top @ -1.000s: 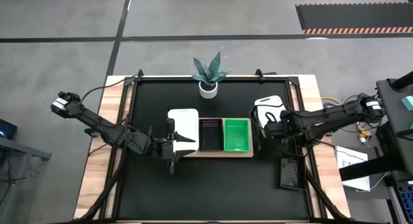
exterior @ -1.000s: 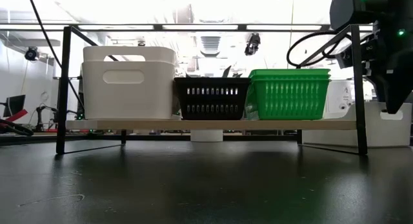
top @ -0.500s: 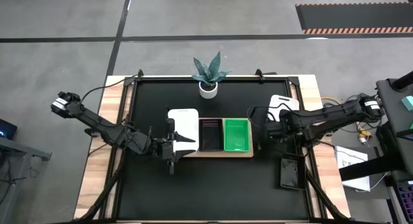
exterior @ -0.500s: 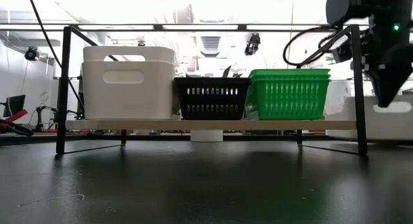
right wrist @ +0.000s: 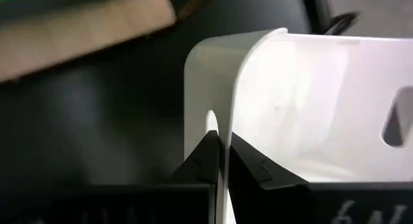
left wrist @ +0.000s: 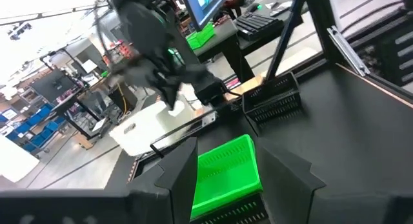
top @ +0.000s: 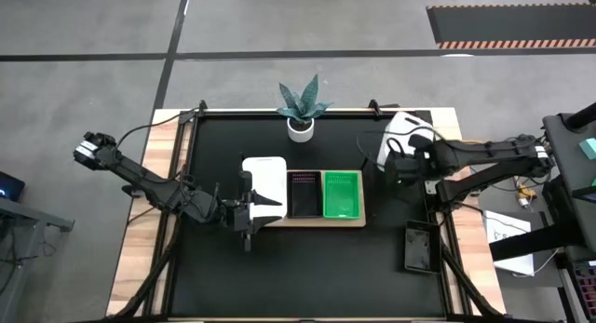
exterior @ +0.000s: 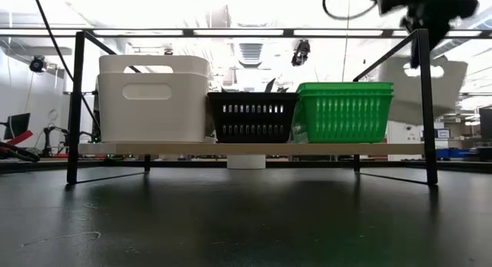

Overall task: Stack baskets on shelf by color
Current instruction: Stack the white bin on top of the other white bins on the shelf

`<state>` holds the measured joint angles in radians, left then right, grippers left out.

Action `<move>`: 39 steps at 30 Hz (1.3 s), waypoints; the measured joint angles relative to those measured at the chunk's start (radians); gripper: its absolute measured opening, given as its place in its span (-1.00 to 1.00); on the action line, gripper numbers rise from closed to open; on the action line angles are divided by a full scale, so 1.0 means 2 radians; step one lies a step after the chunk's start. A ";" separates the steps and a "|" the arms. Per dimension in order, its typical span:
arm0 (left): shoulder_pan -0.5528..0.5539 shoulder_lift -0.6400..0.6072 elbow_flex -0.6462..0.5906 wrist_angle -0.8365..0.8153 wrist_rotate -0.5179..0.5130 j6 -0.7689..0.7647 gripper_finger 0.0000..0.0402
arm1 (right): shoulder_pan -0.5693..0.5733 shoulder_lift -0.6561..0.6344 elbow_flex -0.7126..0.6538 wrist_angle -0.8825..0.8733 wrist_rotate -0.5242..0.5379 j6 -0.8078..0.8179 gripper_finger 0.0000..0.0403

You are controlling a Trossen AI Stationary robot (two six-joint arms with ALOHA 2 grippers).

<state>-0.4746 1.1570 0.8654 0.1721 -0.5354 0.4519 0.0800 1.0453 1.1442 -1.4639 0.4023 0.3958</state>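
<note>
On the wooden shelf stand two nested white baskets, a black basket and green baskets. My right gripper is shut on a third white basket, high above the table's far right. My left gripper is open beside the shelf's left end, by the white baskets there. Another black basket rests on the mat. My right gripper pinches one wall of the white basket at its rim, beside a handle cut-out, with one finger inside the basket and one outside. The basket is lifted clear of the table and hangs tilted below the gripper.
A potted plant stands at the mat's far middle. The shelf's black metal frame rises at both ends, its right post close to the lifted basket. Open mat lies in front of the shelf.
My right gripper has risen and gone toward the table's far edge with the white basket. The basket, which sat on the table to the right of the shelf, is now lifted clear above shelf height and tilted.
</note>
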 joint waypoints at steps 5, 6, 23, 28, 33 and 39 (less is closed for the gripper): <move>-0.010 -0.024 -0.015 0.003 -0.002 0.000 -0.30 | 0.000 0.034 0.099 -0.059 0.037 -0.006 -0.96; -0.012 -0.030 -0.019 0.007 -0.005 -0.001 -0.30 | -0.001 0.042 0.119 -0.056 0.037 -0.009 -0.96; -0.020 -0.144 -0.124 0.058 -0.050 -0.027 -0.30 | 0.000 0.277 0.472 -0.053 0.044 -0.128 -0.96; -0.020 -0.168 -0.146 0.068 -0.054 -0.027 -0.30 | 0.001 0.366 0.574 -0.054 0.012 -0.145 -0.96; -0.020 -0.191 -0.162 0.069 -0.055 -0.038 -0.30 | 0.004 0.405 0.591 -0.011 -0.025 -0.166 -0.96; -0.020 -0.214 -0.179 0.068 -0.055 -0.040 -0.30 | 0.009 0.429 0.593 0.034 -0.032 -0.166 -0.96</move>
<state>-0.5148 0.7287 0.5075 0.3091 -0.6461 0.3720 0.0986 1.9041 2.3295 -1.3955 0.3385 0.0643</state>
